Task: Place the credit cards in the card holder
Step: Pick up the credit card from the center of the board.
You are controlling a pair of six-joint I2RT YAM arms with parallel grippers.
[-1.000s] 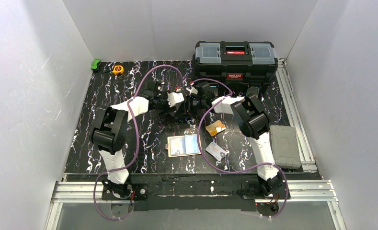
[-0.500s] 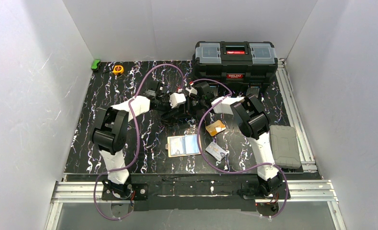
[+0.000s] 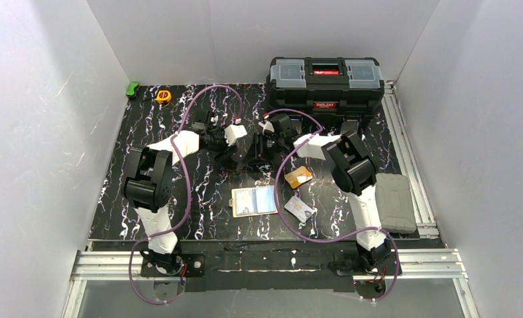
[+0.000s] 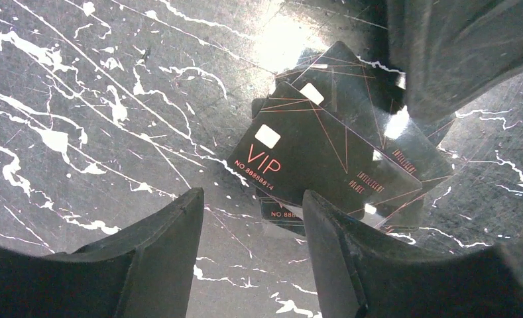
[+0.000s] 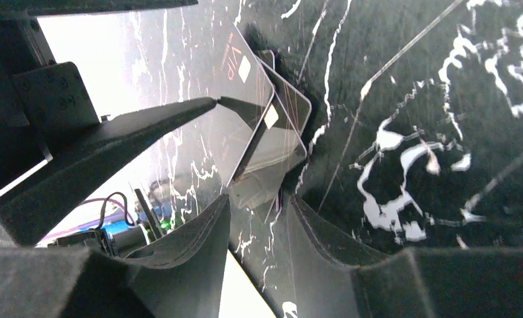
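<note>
**A:** Where are the arms working?

**B:** Both reach to the middle of the overhead view, over a fanned stack of glossy black plastic cards with red "VIP" lettering (image 4: 318, 152). The stack lies on the black white-veined surface (image 3: 199, 199).

**A:** And the left tool (image 4: 252, 195)?

**B:** Its jaws stand about halfway apart with nothing between them. The stack lies just past the fingertips, and one lower card peeks out beside the right-hand finger.

**A:** The right tool (image 5: 259, 199)?

**B:** Also parted, with a narrower gap. A corner of the stack sits right at the mouth of the gap, but I see no grip on it. One of its fingers sits over the far edge of the stack, in the upper right of the left wrist view.

**A:** The cream-beige folding card holder (image 3: 242, 202)?

**B:** It lies open and flat at lower centre of the overhead view, apart from both tools. A light blue card (image 3: 266, 199) covers its right half. Whether that card is tucked in, I cannot tell.

**A:** The other cards?

**B:** An orange-yellow card (image 3: 299, 176) lies just right of centre, and a silver-white card (image 3: 299, 209) lies below it. Both are loose on the surface.
</note>
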